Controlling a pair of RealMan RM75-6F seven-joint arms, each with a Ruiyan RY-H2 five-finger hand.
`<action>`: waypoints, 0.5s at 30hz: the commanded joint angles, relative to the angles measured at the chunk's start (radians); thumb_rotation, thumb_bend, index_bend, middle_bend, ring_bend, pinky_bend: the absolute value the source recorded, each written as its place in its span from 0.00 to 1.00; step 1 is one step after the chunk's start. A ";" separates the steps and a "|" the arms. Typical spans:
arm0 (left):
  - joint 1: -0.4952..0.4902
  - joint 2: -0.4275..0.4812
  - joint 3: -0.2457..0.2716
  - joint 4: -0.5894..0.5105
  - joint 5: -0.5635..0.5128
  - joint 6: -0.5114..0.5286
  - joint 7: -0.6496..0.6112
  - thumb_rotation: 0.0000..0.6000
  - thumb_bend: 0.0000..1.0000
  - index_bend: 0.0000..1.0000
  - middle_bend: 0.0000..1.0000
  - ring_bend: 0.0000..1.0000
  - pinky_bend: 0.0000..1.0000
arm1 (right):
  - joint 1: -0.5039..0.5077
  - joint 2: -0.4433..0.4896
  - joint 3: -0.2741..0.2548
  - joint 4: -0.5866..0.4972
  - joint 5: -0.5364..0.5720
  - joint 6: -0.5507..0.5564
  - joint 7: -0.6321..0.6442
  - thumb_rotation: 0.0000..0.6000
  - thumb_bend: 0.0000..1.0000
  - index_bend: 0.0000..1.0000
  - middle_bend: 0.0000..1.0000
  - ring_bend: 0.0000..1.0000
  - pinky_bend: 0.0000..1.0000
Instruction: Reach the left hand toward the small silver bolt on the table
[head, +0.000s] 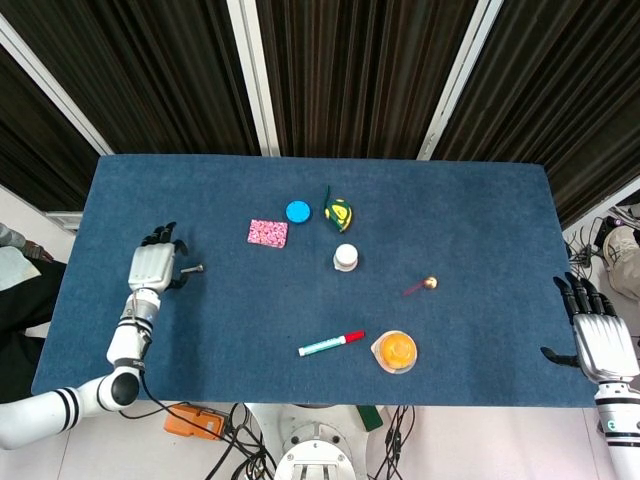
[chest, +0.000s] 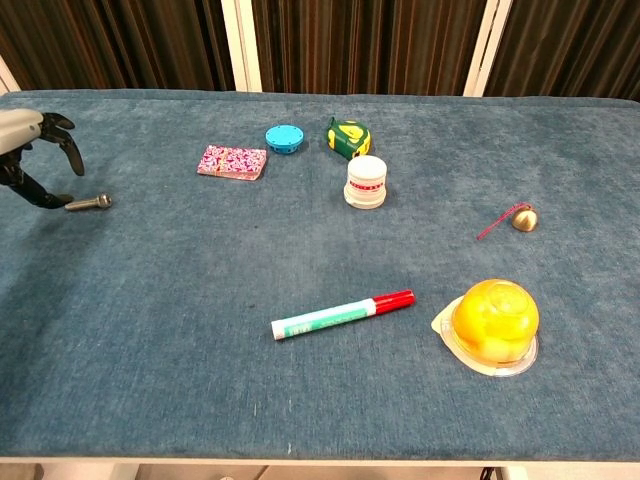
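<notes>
Bolt (head: 192, 268) lies flat on the blue cloth near the table's (head: 480, 200) left edge, well apart from the other stuff. Left hand (head: 152, 266) sits just beside it, fingers spread and curved w/ nothing in them; in the chest view the dark fingertips (chest: 72, 155) arch over the bolt's near end and one lower tip looks to be at or almost on it, tho I can't tell if it's actually touching. So the reach looks nearly done, imo: hand is at the bolt, not closed on it, and what's left is a last small nudge in, if any. Right hand (head: 598, 340) hangs off the far right edge of the table, fingers apart, holding nothing, well away from everything. Rest of the table: pink patterned pad (head: 268, 233), blue round lid (head: 298, 211), green-yellow tape measure (head: 339, 212), small white jar (head: 345, 257), little brass bell (head: 430, 283) on a red cord, green-red marker (head: 331, 343), orange jelly cup (head: 395, 351). None near the bolt.
</notes>
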 joint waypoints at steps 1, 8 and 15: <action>-0.002 -0.007 0.006 0.006 -0.001 -0.001 -0.006 1.00 0.28 0.41 0.04 0.02 0.15 | 0.000 -0.001 0.001 0.000 0.002 -0.001 -0.001 1.00 0.16 0.05 0.07 0.07 0.19; -0.015 -0.028 0.009 0.034 -0.003 0.001 -0.014 1.00 0.28 0.46 0.04 0.02 0.15 | 0.001 -0.002 0.001 0.000 0.005 -0.001 -0.001 1.00 0.16 0.05 0.07 0.07 0.19; -0.022 -0.051 0.023 0.063 -0.013 -0.005 -0.010 1.00 0.28 0.47 0.05 0.02 0.15 | 0.001 -0.003 0.002 -0.001 0.009 -0.001 -0.001 1.00 0.16 0.05 0.07 0.07 0.19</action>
